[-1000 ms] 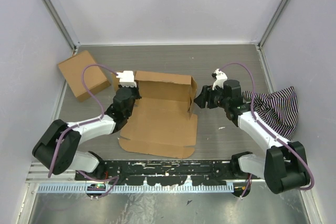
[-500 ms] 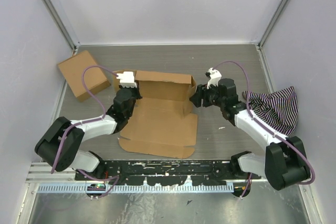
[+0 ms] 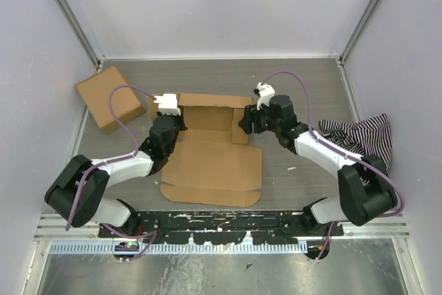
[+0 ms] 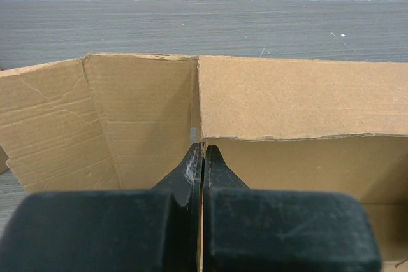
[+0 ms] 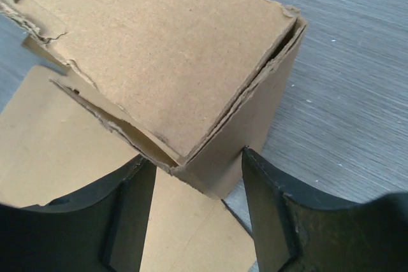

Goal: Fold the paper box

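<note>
1. This is a robotics lab test cell rather than a home or shop. Plain pale walls (image 3: 221, 5) close in three sides, framed by bare aluminium posts (image 3: 69, 12).
2. The left arm (image 3: 124, 165) and right arm (image 3: 324, 153) are bolted to a black mounting rail (image 3: 221, 220) at the near edge of a grey wood-grain table (image 3: 207, 77), and purple cables (image 3: 283, 72) loop loose above them.
3. The things on the table read as test props: a paper box (image 3: 210, 164), a cardboard carton (image 3: 110, 98) and a striped cloth (image 3: 359, 136).
</note>
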Robot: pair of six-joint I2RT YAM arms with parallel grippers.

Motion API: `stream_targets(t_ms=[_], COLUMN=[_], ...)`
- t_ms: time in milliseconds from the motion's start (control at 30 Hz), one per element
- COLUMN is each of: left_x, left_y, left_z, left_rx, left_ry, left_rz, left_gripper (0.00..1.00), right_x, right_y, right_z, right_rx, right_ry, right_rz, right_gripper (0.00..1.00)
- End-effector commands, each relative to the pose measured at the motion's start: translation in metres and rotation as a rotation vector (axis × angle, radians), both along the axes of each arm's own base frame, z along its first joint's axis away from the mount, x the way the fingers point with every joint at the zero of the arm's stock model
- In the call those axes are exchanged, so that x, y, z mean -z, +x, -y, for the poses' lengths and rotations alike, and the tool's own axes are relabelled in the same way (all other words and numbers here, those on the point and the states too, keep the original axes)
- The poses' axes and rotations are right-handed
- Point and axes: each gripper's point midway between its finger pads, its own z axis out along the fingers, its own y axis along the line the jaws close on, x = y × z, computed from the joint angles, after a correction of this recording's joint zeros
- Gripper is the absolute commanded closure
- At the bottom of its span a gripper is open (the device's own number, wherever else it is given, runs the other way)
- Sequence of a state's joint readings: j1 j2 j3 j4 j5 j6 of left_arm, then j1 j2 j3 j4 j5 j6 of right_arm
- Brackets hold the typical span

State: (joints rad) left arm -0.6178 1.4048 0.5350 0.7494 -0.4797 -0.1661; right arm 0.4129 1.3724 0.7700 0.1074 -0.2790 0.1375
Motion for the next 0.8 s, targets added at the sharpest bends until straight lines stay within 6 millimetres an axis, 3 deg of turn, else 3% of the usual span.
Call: stream_targets(t_ms=[0, 367, 533, 767], left_x=[-0.002, -0.009, -0.016, -0.026], left_y=[-0.001, -0.005, -0.009, -0.019], left_z=[0.005, 0.003, 0.000, -0.011], left_rx=[0.025, 0.021, 0.016, -0.019], left_ry=[-0.002, -0.023, -0.051, -0.078], left_rz=[-0.009, -0.001, 0.001, -0.003], left_gripper=[1.00, 1.00, 1.00, 1.00], right_x=[-0.022, -0.006, 0.003, 0.018], right_y=[0.026, 0.022, 0.026, 0.030], right_z=[-0.002, 0.003, 0.023, 0.059], right_rx=[0.102, 0.310, 0.499, 0.830], right_ry=[-0.015, -0.077, -0.120, -0.276], right_rz=[0.096, 0.128, 0.114, 0.081], right_gripper=[0.42, 0.67, 0.98, 0.99])
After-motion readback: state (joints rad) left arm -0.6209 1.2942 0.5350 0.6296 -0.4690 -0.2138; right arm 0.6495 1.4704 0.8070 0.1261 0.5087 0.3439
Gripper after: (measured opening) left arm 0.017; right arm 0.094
